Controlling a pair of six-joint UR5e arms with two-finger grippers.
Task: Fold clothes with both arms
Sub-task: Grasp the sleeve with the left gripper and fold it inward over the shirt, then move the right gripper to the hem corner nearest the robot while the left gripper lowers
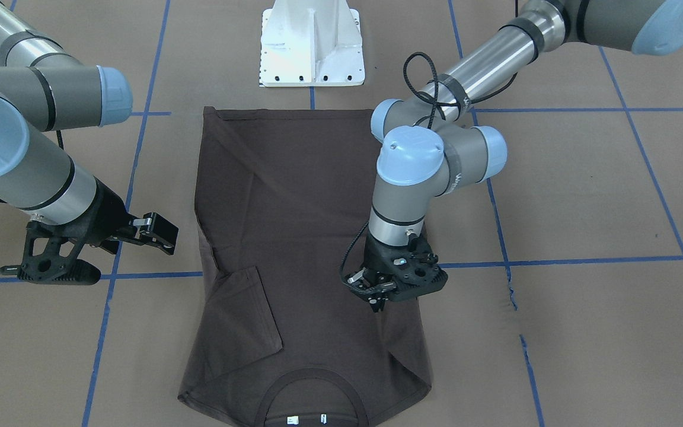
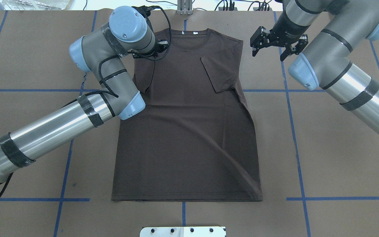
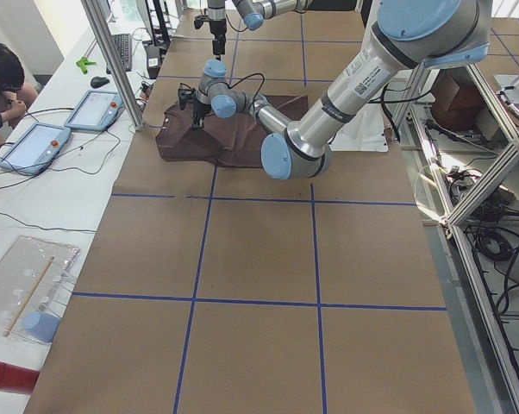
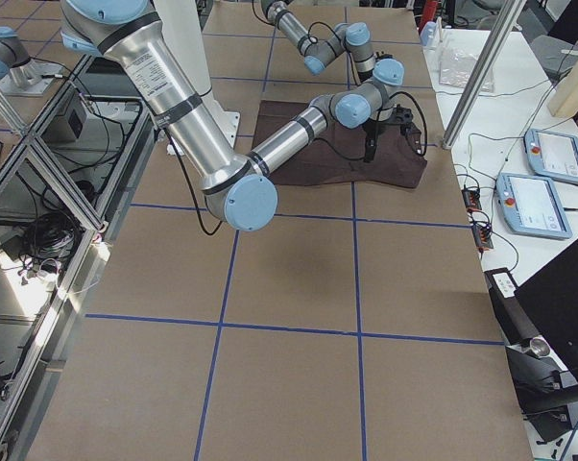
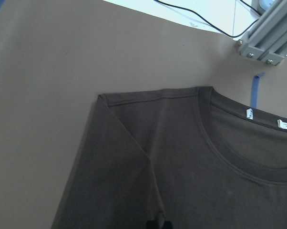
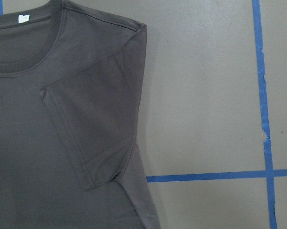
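The dark brown T-shirt [image 2: 189, 131] lies flat on the brown table, collar [image 2: 189, 33] at the far edge, one sleeve folded inward onto the chest, the other held up mid-fold by my left gripper. It also shows in the front view [image 1: 294, 207] and in both wrist views [image 5: 181, 157] [image 6: 48, 119]. My left gripper [image 1: 379, 303] slants down at the shirt's left sleeve. Its fingertips [image 5: 158, 223] are pinched together on the fabric where the sleeve fold ends. My right gripper [image 2: 268, 52] is open and empty, above bare table just right of the shirt's right shoulder. White neck tags [image 5: 249, 113] show at the collar.
The white pedestal base [image 1: 312, 44] stands at the shirt's hem end. Blue tape lines [image 2: 293, 131] grid the table. Beyond the collar end are a metal frame post [image 3: 113, 60], tablets [image 3: 35, 147] and a seated person [image 3: 1, 82].
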